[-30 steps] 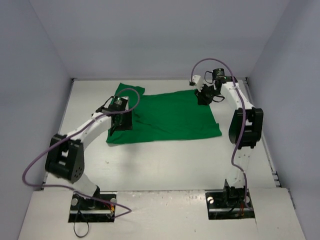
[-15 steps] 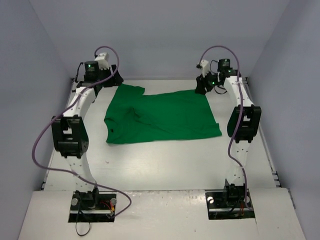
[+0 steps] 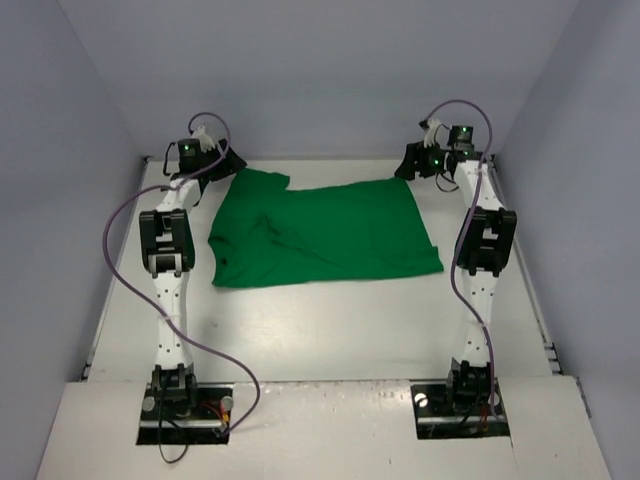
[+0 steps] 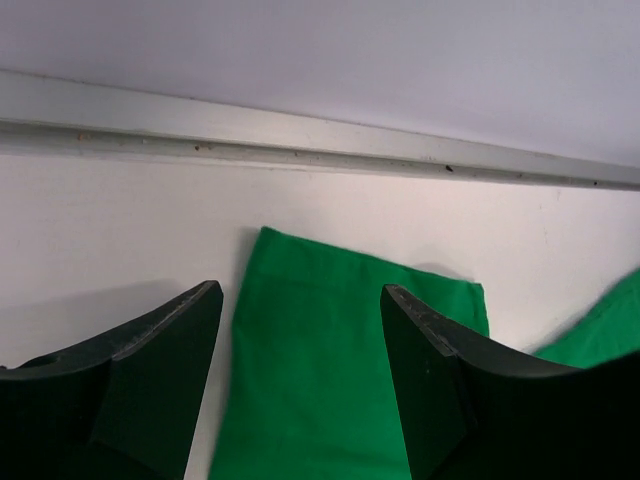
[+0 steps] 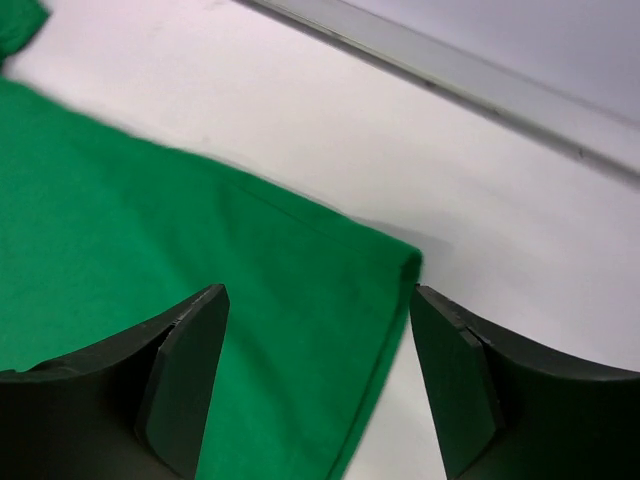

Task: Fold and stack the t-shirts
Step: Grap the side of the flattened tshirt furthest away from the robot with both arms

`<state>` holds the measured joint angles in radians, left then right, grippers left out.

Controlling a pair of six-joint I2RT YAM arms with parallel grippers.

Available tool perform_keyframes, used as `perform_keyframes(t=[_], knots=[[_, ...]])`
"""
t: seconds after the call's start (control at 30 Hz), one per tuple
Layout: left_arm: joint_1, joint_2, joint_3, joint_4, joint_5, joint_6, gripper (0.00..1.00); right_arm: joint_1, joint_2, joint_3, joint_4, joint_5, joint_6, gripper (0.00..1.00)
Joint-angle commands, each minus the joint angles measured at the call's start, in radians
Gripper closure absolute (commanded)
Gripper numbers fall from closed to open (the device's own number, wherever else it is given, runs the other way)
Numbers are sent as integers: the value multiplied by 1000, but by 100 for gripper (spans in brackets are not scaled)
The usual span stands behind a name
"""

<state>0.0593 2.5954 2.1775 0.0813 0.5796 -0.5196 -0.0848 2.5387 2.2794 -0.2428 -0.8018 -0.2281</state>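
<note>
shirt (image 3: 320,235) lies spread on the tabletop (image 3: 330,330), toward its far edge | our left fingers (image 4: 160,390) wide, empty, above its far-left corner | our right fingers (image 5: 185,385) wide, empty, above its far-right corner | we judge both set to pinch those corners for a fold

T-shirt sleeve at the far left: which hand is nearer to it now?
Left. The left hand is right beside the sleeve, on its left; the right hand is across the t-shirt, by its far right corner.
</note>
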Motion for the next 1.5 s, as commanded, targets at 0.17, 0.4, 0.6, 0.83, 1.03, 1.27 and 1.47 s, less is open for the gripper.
perform_keyframes(t=[0.17, 0.4, 0.6, 0.83, 1.03, 1.27, 1.47], knots=[[2, 6, 137, 50, -42, 18, 41, -27, 70, 76, 186, -2, 215, 26], [0, 81, 229, -77, -52, 57, 42, -23, 134, 95, 201, 14, 221, 26], [-9, 119, 283, -167, -26, 50, 44, -21, 175, 117, 225, 37, 258, 26], [-49, 163, 346, -300, 44, 62, 56, -21, 173, 98, 232, 13, 277, 26], [-50, 183, 355, -330, 51, 60, 60, -23, 160, 64, 232, -22, 283, 27], [-50, 183, 352, -338, 28, 70, 79, -23, 154, 29, 231, -40, 286, 32], [-50, 181, 349, -345, 5, 79, 89, -22, 143, 4, 229, -40, 254, 38]])
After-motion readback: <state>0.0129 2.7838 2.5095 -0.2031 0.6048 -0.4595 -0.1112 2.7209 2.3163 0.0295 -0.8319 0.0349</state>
